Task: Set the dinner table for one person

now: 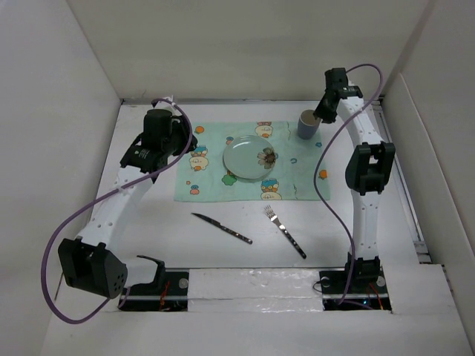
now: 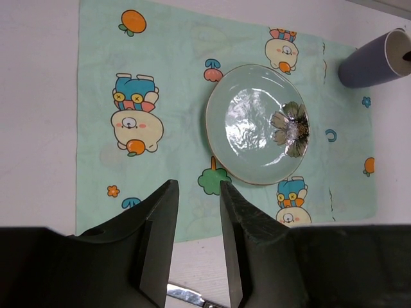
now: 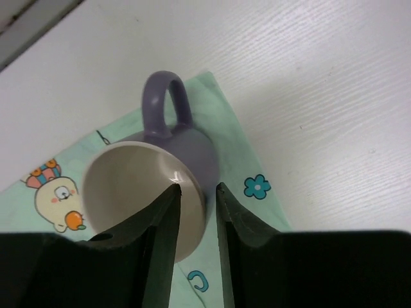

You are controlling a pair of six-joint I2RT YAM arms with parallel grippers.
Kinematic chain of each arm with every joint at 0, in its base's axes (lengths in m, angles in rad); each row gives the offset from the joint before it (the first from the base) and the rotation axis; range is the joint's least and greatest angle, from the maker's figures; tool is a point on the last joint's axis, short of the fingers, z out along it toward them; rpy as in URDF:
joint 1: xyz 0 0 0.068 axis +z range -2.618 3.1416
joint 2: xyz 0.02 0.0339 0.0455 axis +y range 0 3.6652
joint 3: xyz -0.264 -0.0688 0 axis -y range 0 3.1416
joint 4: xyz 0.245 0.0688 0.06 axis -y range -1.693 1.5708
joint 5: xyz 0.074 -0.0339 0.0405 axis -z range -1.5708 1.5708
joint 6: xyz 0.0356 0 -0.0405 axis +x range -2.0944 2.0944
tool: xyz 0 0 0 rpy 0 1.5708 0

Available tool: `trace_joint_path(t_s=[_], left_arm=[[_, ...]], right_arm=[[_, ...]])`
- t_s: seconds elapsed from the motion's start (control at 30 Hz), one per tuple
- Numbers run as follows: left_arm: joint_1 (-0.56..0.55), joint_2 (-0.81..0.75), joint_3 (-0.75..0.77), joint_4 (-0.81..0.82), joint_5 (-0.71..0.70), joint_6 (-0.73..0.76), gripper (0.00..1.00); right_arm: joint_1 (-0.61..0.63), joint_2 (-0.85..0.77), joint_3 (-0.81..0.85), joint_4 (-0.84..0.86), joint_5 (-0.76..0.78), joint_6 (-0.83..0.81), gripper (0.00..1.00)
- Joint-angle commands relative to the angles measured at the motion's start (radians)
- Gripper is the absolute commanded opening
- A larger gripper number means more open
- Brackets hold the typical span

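Both grippers: right gripper (image 3: 196,192) is straddling the mug (image 3: 151,186) rim near the dinner table's (image 1: 223,245) far-right corner; left gripper (image 2: 198,192) is hovering slightly parted, empty.

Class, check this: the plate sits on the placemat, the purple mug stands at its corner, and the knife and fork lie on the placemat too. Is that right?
Not quite. In the top external view the knife and fork lie on the bare dinner table, nearer than the placemat. The plate and mug are as stated.

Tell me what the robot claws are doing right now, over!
Right claw straddling mug rim. Left claw open, empty, above placemat. Knife, fork on dinner table.
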Motion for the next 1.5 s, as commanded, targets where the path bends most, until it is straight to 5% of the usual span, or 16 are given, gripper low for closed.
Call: trace_joint_path(t_s=[0.0, 0.2, 0.23, 0.3, 0.33, 0.5, 0.67, 0.7, 0.73, 0.83, 0.97, 1.27, 1.47], left_arm=[[-0.004, -0.010, 0.012, 0.026, -0.007, 0.012, 0.30], [-0.004, 0.003, 0.046, 0.016, -0.001, 0.018, 0.30], [-0.004, 0.009, 0.064, 0.016, 0.003, 0.020, 0.28], [-0.004, 0.016, 0.081, 0.024, 0.025, 0.020, 0.11], [-0.004, 0.024, 0.101, 0.026, 0.048, 0.019, 0.00], [-0.004, 0.033, 0.109, 0.018, 0.082, 0.026, 0.00], [-0.004, 0.033, 0.107, -0.013, 0.051, 0.066, 0.10], [-0.004, 0.035, 0.107, -0.016, 0.049, 0.071, 0.12], [-0.004, 0.035, 0.107, -0.014, 0.048, 0.071, 0.13], [-0.004, 0.039, 0.112, -0.011, 0.062, 0.066, 0.15], [-0.004, 0.039, 0.114, -0.005, 0.079, 0.061, 0.15], [-0.004, -0.006, 0.094, -0.010, 0.066, 0.052, 0.15], [-0.004, -0.039, 0.109, 0.010, 0.059, 0.029, 0.15]], right_arm=[[-0.001, -0.048, 0.055, 0.040, -0.032, 0.023, 0.38], [-0.030, -0.207, 0.001, 0.078, -0.117, 0.029, 0.46], [-0.030, -0.250, -0.041, 0.095, -0.137, 0.027, 0.35], [-0.030, -0.371, -0.280, 0.203, -0.164, 0.023, 0.17], [-0.019, -0.577, -0.492, 0.298, -0.218, 0.021, 0.00], [0.074, -0.893, -1.061, 0.437, -0.365, 0.027, 0.00], [0.281, -1.152, -1.349, 0.252, -0.349, 0.040, 0.00], [0.307, -1.174, -1.379, 0.185, -0.339, 0.065, 0.02], [0.335, -1.194, -1.426, 0.166, -0.323, 0.082, 0.17], [0.422, -1.209, -1.481, 0.092, -0.286, 0.127, 0.46], [0.558, -1.069, -1.494, 0.083, -0.305, 0.112, 0.65], [0.700, -0.866, -1.404, 0.071, -0.160, 0.150, 0.64], [0.737, -0.804, -1.406, 0.095, -0.057, 0.237, 0.54]])
